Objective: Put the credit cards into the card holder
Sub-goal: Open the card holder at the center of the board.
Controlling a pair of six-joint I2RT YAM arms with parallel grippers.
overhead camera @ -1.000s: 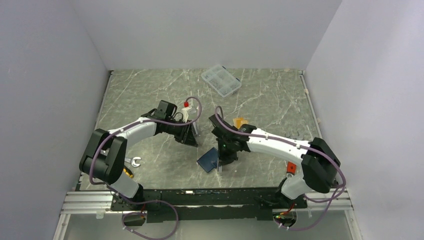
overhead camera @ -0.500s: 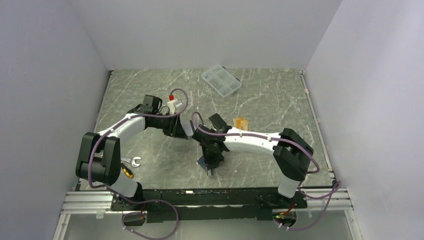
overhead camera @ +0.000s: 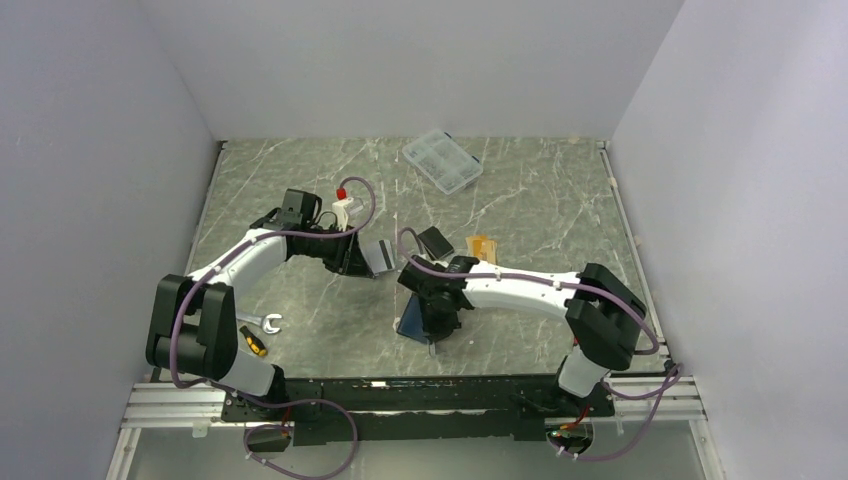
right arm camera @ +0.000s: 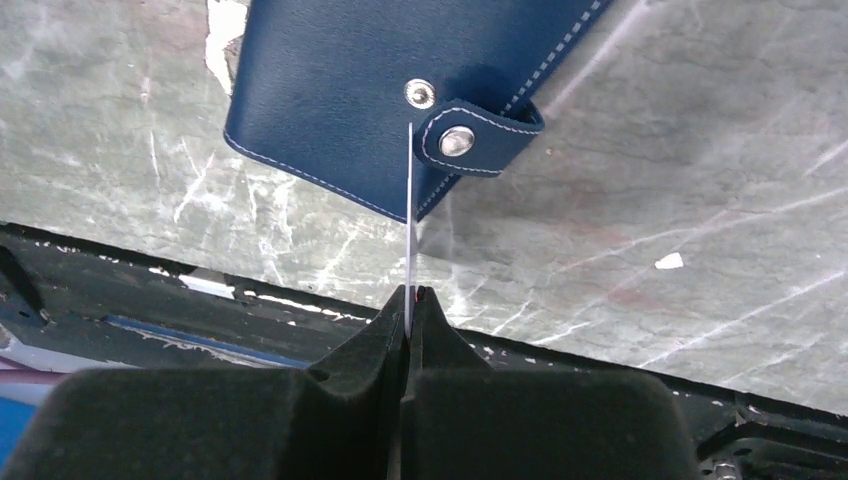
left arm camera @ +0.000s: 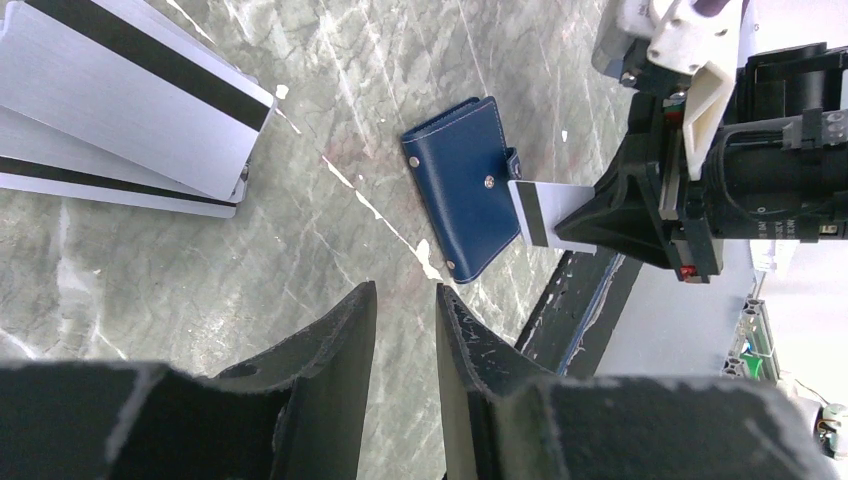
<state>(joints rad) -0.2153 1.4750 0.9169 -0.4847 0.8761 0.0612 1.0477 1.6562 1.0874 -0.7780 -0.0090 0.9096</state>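
1. Top view: the left gripper [overhead camera: 362, 258] hangs just beside two silver credit cards [overhead camera: 379, 254]. A black card [overhead camera: 437, 241] and an orange card [overhead camera: 481, 245] lie further right. The right gripper [overhead camera: 432, 335] sits over the card holder [overhead camera: 407, 325], near the front edge of the table [overhead camera: 300, 300].
2. Left wrist view: the left jaws stand slightly apart with nothing between them. The holder lies folded shut, well apart from the silver pair. The right gripper holds a striped card [left arm camera: 545, 212] at its tab side.
3. Right wrist view: the right jaws are clamped on that card, seen edge-on, its far end at the snap tab [right arm camera: 475, 135]. The tab looks to be off its stud [right arm camera: 420, 93], yet no slot shows. I judge the fold must be opened first: the free left gripper could pin or lift the cover, and the card could then slide in flat rather than edge-down
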